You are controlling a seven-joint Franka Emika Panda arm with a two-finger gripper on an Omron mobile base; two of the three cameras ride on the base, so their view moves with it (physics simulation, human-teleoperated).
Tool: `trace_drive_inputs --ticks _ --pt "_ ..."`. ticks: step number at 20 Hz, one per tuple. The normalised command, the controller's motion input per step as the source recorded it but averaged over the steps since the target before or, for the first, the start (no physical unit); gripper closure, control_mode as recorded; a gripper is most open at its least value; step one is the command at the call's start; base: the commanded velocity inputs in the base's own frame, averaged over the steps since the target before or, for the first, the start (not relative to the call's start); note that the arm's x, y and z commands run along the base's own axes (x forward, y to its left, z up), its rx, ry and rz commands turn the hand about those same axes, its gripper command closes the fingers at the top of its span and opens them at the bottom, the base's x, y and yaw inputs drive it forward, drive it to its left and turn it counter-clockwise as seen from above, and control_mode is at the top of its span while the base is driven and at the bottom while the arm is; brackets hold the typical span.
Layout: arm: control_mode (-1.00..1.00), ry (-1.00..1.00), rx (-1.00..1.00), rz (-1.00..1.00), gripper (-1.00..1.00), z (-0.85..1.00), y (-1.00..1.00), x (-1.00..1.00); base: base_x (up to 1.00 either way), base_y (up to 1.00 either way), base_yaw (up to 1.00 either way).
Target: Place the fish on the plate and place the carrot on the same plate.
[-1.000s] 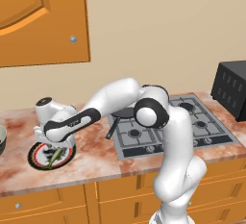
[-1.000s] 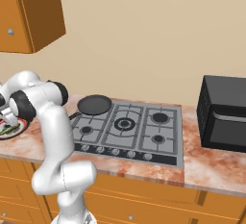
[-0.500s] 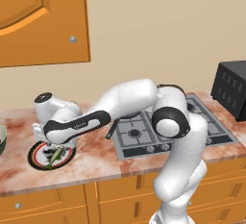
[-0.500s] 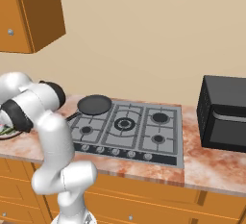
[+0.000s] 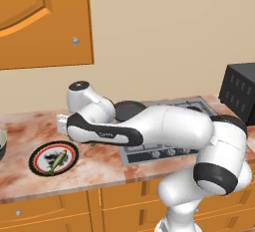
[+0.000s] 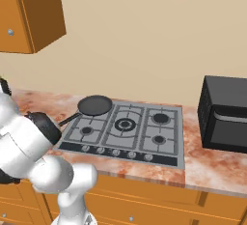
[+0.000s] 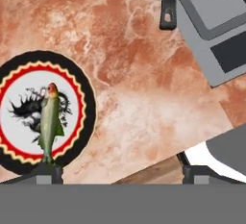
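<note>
the fish lies lengthwise on the white centre of the plate, which sits on the marbled counter left of the stove. the gripper hangs above the counter just beside the plate, jaws spread wide, holding nothing.

Plate cut off at left edge of hand view. Bowl mostly cropped by left edge of left base view. Pan handle cut off at top of hand view.
</note>
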Motion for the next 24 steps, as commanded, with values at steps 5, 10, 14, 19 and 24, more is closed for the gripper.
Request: trace_drive_inputs --ticks 5,10,14,19,24 --pt "-1.0 0.06 0.07 0.23 -1.0 0.5 -0.94 0.0 0.0 0.0 0.0" --pt "-1.0 -0.04 0.09 0.5 -1.0 0.15 -0.99 0.02 0.0 0.0 0.0" --pt "-1.0 -0.04 0.0 0.62 -1.0 0.46 -0.87 0.03 0.0 0.0 0.0" --pt "-1.0 -0.09 -0.05 0.57 -1.0 0.56 -0.72 0.0 0.0 0.0 0.0" --pt "-1.0 -0.19 -0.07 0.17 -1.0 0.34 -0.51 -0.39 0.0 0.0 0.0"
